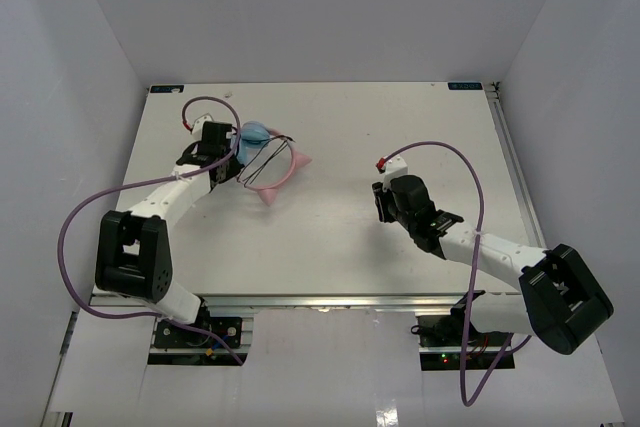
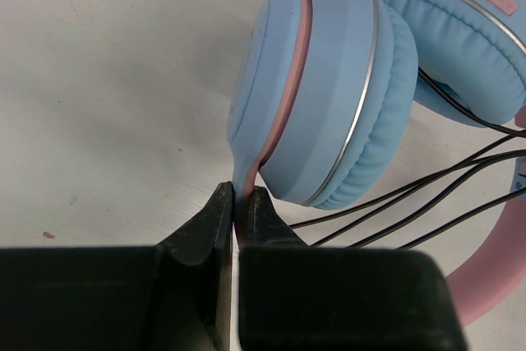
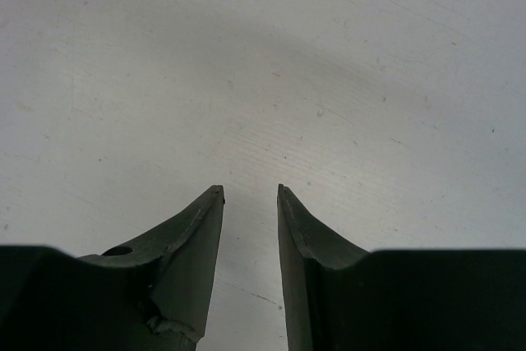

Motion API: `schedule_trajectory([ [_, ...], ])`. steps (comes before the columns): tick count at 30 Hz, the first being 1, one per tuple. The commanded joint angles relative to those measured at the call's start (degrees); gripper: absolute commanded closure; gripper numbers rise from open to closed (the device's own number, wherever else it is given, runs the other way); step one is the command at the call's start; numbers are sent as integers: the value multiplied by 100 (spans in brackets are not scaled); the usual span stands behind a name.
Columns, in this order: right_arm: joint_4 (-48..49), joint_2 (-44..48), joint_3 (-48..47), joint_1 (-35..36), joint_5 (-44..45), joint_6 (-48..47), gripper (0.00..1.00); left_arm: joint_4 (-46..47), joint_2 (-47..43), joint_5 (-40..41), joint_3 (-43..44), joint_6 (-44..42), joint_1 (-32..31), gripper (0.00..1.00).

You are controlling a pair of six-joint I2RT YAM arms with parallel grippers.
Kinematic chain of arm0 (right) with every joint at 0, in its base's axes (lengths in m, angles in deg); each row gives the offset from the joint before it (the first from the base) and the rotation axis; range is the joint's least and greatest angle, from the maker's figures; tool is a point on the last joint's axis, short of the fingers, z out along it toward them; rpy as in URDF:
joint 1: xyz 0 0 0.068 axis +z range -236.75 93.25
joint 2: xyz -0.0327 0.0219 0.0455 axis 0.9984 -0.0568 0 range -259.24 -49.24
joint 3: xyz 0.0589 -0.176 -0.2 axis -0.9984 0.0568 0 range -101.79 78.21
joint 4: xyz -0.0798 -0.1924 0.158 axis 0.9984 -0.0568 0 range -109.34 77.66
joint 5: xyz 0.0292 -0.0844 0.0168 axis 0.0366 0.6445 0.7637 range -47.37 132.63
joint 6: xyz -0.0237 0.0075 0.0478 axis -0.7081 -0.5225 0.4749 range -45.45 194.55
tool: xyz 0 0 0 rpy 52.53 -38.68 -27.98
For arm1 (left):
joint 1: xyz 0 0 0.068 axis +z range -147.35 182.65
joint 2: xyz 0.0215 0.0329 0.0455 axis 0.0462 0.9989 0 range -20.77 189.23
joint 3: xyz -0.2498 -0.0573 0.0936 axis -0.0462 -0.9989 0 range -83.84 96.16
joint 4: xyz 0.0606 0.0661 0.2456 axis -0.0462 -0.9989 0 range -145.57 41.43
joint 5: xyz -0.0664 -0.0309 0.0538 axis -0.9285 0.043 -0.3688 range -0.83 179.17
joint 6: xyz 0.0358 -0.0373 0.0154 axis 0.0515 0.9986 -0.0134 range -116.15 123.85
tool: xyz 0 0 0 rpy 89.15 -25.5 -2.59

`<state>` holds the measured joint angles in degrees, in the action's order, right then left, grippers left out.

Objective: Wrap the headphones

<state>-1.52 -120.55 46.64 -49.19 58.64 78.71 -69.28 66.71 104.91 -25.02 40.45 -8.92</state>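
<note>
Now: left arm moves the headphones, right arm waits apart

I have the left gripper (image 2: 239, 196) clenched on the headphones (image 1: 256, 139). Its jaws pinch the thin pink strip that comes down from the nearer blue ear cup (image 2: 316, 80), so the cup sits just past the fingertips and almost touches them. I read that hold as a carry: the frame is being moved, not pinned at one spot.

The headphones are at the far left of the table. The blue cups are against the left gripper, and the pink headband (image 2: 493, 277) points towards the middle. Several black strands of cord run from under the cups across to the band, so to my eye some loops are already laid. I cannot make out the plug end, or whether it is tucked in.

The right gripper (image 3: 251, 192) is released, with its jaws apart and nothing between them, only table surface beneath. It hangs over the right half of the table, well apart from the headphones. I judge it has no part in the hold at this moment.
</note>
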Motion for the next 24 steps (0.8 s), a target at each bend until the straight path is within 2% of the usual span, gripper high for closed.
schedule_trajectory([
  [1, 270, 94, 78, -12, -37, 41, 61, 729, -523, -70, -293, 380, 289, 100],
  [5, 280, 135, 87, -5, -30, 41, 60, 924, -714, 240, -542, 526, 420, 100],
  [14, 289, 46, 72, -12, -2, 31, 60, 1196, -655, 81, -661, 462, 1057, 100],
  [24, 322, 31, 153, -12, 10, 49, 60, 1254, -422, 243, -714, 436, 1286, 100],
])
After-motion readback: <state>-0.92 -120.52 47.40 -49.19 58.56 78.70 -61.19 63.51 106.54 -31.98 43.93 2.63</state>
